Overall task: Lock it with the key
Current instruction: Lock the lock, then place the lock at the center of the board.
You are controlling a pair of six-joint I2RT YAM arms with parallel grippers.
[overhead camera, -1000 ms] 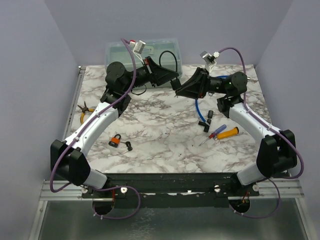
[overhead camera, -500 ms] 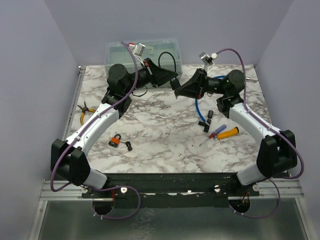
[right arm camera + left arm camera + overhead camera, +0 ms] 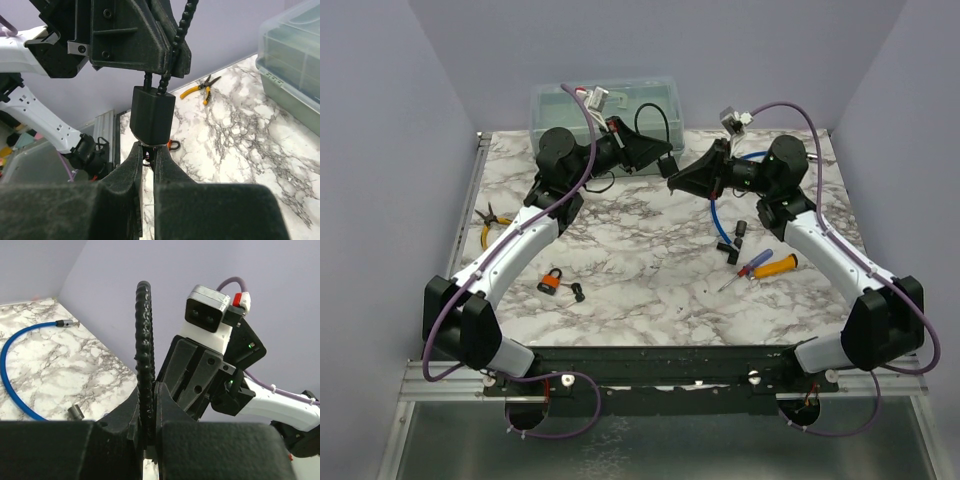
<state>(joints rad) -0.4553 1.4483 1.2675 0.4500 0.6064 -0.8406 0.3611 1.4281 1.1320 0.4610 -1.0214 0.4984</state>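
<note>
A black cable lock hangs in the air over the table's back middle. My left gripper is shut on its ribbed black cable, which stands up between the fingers. The lock's black body hangs just below the left gripper in the right wrist view. My right gripper is shut on a small key at the underside of the body; only a sliver of the key shows. In the top view the right gripper meets the lock body from the right.
An orange padlock and small black parts lie front left. Yellow pliers lie at the left edge. A blue cable, an orange screwdriver and a red-blue one lie right. A clear bin stands behind.
My right wrist has turned and its forearm has swung outward, while the gripper stays at the lock body. The left arm has shifted only slightly.
</note>
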